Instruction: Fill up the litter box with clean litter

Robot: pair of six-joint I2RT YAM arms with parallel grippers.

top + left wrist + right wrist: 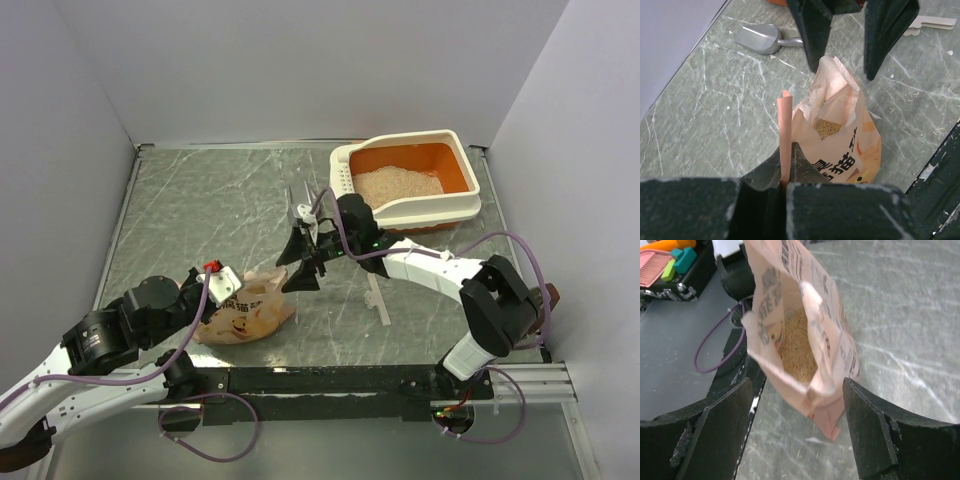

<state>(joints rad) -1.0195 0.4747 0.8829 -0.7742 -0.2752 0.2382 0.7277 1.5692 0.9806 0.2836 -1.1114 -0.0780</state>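
Note:
The litter box (440, 212) stands at the back right, with pale clean litter (397, 185) heaped in its orange basin. A tan-orange printed bag (248, 315) lies near the front left with its mouth open, and more granules (797, 347) show inside it. My left gripper (786, 161) is shut on an upright flap of the bag (840, 130) at its near edge. My right gripper (797, 389) is open, its fingers on either side of the bag's (805, 315) mouth end without touching it. From above, the right gripper (300, 265) hangs just right of the bag.
A grey metal scoop (762, 39) lies on the marbled table beyond the bag. A white stick (378, 300) lies right of centre. White walls close in the table on three sides. Coloured items (662, 262) sit past the black front rail.

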